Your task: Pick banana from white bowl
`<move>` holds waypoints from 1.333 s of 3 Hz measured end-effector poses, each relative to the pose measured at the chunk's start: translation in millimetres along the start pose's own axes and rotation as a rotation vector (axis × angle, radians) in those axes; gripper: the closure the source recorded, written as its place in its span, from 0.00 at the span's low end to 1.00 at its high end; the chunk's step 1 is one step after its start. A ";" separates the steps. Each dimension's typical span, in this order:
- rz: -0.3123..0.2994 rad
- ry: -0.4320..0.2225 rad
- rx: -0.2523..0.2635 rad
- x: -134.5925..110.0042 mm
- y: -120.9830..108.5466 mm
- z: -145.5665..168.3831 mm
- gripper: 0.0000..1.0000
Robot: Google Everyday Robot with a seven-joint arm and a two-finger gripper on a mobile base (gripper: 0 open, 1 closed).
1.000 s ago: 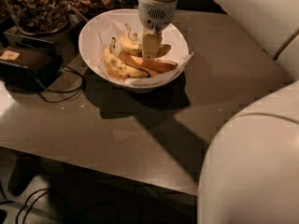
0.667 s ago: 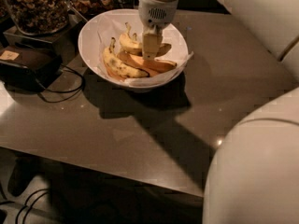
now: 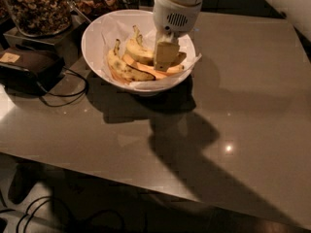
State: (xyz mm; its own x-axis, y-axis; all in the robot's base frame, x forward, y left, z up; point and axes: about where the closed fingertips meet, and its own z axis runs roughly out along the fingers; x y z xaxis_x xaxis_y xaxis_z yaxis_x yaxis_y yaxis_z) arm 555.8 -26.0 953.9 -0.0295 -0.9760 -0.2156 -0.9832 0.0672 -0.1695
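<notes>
The white bowl (image 3: 92, 42), lined with crumpled white paper, stands at the back left of the brown table. Several bananas lie in it. The plump yellow banana (image 3: 137, 52) lies in the middle, with its dark stem tip pointing up and back. A darker spotted banana (image 3: 122, 70) lies to its left, and a slimmer orange-tinted one (image 3: 148, 71) lies below it. My gripper (image 3: 165, 57) reaches down from above into the bowl, right at the right end of the plump banana and touching or nearly touching the fruit. The gripper hides part of the banana.
Glass jars of nuts (image 3: 36, 6) stand behind the bowl at the back left. A black device (image 3: 26, 67) with a cable (image 3: 73, 89) lies left of the bowl. The table's front edge (image 3: 146, 181) runs along the bottom, with cables on the floor below it.
The gripper stays in the bowl over the bananas, shifted slightly right and down. The large white arm part at the lower right has moved out of view.
</notes>
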 end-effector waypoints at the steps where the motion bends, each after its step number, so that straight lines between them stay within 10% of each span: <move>1: 0.011 -0.002 -0.004 1.0 22.3 -9.6 1.00; 4: 0.123 -0.006 -0.016 19.8 118.2 -44.8 1.00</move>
State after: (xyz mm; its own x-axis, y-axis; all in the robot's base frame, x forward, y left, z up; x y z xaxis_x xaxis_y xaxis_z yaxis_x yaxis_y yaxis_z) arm 431.0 -46.6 972.6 -0.1487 -0.9595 -0.2393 -0.9750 0.1826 -0.1263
